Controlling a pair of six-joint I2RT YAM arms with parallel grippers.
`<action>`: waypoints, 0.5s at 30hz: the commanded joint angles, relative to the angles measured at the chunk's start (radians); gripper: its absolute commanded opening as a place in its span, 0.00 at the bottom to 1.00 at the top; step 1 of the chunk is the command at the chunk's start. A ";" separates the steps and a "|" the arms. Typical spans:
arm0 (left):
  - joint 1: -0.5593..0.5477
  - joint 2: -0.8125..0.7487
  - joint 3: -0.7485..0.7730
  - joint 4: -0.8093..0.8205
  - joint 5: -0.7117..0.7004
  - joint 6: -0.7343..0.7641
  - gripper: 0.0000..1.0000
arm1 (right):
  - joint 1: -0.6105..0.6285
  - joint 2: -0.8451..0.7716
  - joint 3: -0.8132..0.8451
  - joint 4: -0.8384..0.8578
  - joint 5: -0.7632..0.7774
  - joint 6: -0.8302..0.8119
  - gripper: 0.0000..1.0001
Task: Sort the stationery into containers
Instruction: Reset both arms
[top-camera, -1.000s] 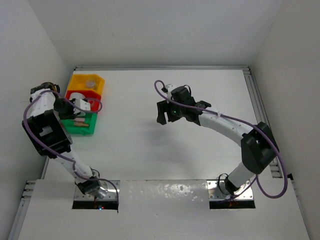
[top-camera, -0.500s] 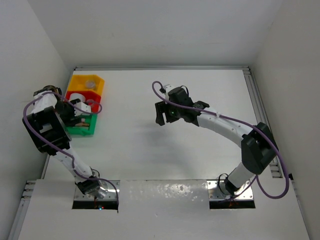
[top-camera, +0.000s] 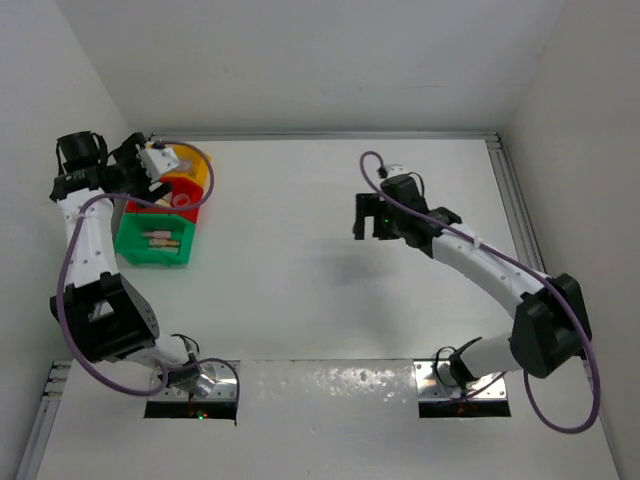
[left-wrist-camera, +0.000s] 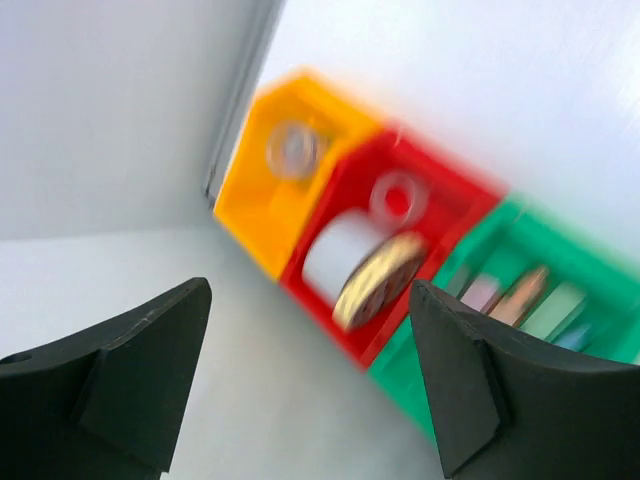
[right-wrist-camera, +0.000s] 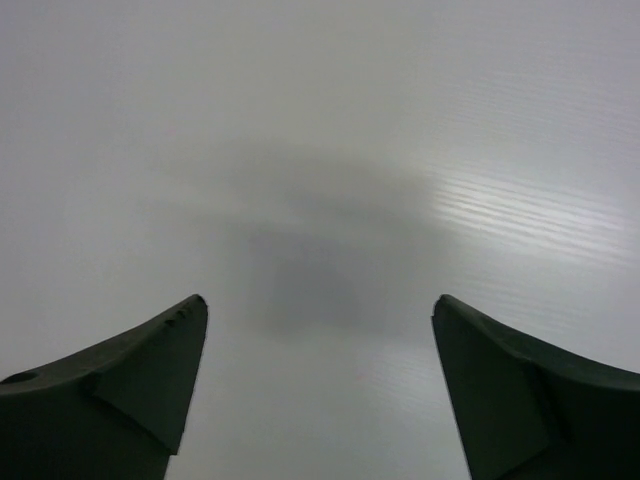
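Three joined bins (top-camera: 128, 240) lie just ahead of and below my left hand (left-wrist-camera: 310, 300), all smeared by blur.
Both my hands are spread wide and grip nothing. Under my right hand (right-wrist-camera: 320, 305) I see only bare tabletop (right-wrist-camera: 320, 120) and a soft shadow (right-wrist-camera: 300, 280). Beyond my left fingers (left-wrist-camera: 130, 370), the yellow bin (left-wrist-camera: 250, 205) holds one clear round thing (left-wrist-camera: 293, 148), pot or ring I cannot tell. The red bin (left-wrist-camera: 455, 195) holds three tape rings (left-wrist-camera: 335, 255). The green bin (left-wrist-camera: 410, 385), cut off at right, holds short markers or pens too blurred to count.

Spread dark fingers (right-wrist-camera: 120, 385) over shadowed white table (right-wrist-camera: 400, 120)
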 joint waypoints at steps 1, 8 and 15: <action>-0.098 -0.063 -0.036 0.063 0.045 -0.492 0.80 | -0.090 -0.141 -0.074 -0.081 0.256 0.083 0.98; -0.374 -0.171 -0.278 0.173 -0.320 -0.991 0.80 | -0.263 -0.342 -0.211 -0.219 0.404 0.126 0.99; -0.696 -0.313 -0.629 0.237 -0.647 -0.899 0.81 | -0.323 -0.566 -0.364 -0.256 0.526 0.183 0.99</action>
